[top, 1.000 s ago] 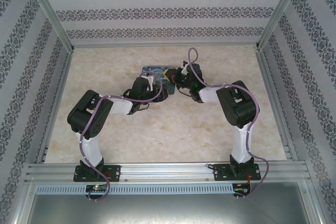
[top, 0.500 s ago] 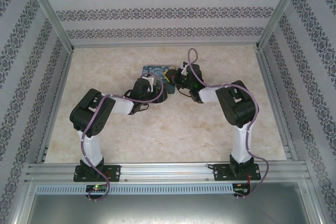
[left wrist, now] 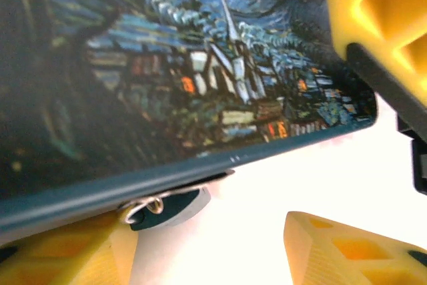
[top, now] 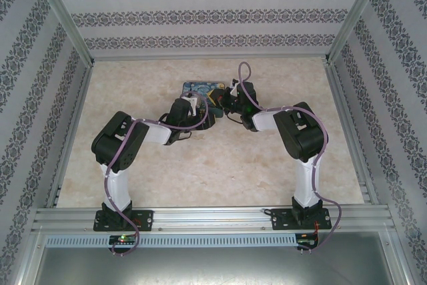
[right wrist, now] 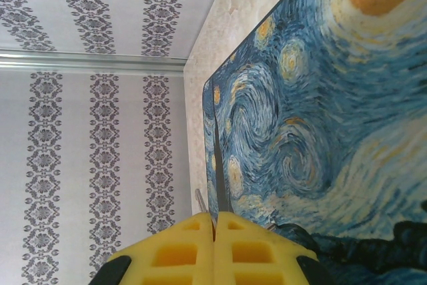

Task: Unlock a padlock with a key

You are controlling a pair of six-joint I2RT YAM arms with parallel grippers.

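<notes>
The teal-blue padlock (left wrist: 175,203) hangs under the near lower edge of the dark-blue swirly-painted box (left wrist: 200,71), its thin metal shackle (left wrist: 143,209) looped at the left. My left gripper (left wrist: 210,231) is open around that spot, and the padlock rests against the left finger (left wrist: 73,251). In the right wrist view my right gripper (right wrist: 215,221) is shut, a slim metal key (right wrist: 199,199) poking out between its fingers beside the box (right wrist: 320,98). From above, both grippers, the left (top: 202,109) and the right (top: 223,99), meet at the box (top: 198,87).
A yellow finger of the other gripper (left wrist: 383,25) crowds the upper right of the left wrist view. The box lies near the back of the marble-patterned table (top: 220,165). Patterned walls (top: 213,18) and metal frame posts close in the sides and back.
The left arm has crept slightly to the right toward the box and its jaws have narrowed a little. The right arm has held still.
</notes>
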